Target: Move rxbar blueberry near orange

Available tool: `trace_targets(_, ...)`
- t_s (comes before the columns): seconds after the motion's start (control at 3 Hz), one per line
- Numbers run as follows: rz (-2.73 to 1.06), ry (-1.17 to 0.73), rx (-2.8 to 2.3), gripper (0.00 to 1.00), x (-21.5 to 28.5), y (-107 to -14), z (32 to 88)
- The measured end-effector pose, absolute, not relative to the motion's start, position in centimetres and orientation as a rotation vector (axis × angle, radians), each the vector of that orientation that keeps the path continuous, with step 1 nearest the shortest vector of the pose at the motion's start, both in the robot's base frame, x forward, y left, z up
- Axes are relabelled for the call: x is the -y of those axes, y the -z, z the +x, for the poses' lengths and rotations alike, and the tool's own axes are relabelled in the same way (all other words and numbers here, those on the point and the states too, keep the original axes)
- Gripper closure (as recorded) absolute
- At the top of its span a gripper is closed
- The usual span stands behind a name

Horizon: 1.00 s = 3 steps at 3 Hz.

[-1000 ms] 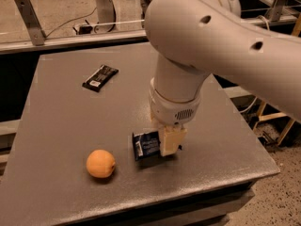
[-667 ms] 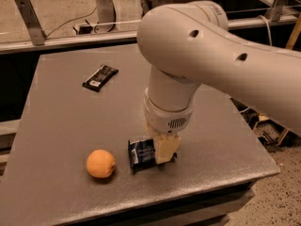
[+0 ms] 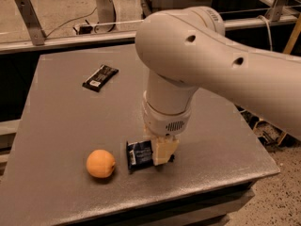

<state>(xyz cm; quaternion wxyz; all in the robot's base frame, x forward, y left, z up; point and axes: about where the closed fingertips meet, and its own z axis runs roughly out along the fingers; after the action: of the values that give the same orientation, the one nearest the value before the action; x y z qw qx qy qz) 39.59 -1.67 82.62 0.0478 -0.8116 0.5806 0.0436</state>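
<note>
Comparing against a second ago: the rxbar blueberry has shifted left and toward the front edge of the bench, travelling with my gripper, which sits over the bar's right end. The orange has not moved.

Finding: the gap between bar and orange has narrowed. The bar now lies just beside the fruit, apart from it and not touching. Whether my gripper is clamped on the wrapper or only bearing against it, I cannot tell; my wrist hides the contact. The black bar lies well apart at the far side, undisturbed.

Assessment: placement looks nearly complete. What probably remains is withdrawing without nudging the orange.
</note>
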Motion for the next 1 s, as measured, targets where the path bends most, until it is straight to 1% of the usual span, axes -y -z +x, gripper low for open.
trace_targets(0.33,-2.474,-0.129,-1.768,0.10,1.6,-82.7,39.6)
trace_targets(0.67,-2.474,-0.131,-1.721,0.00,1.7,-84.6,39.4)
trace_targets(1.0,-2.384,-0.142,-1.691,0.00,4.5,-89.3,39.1)
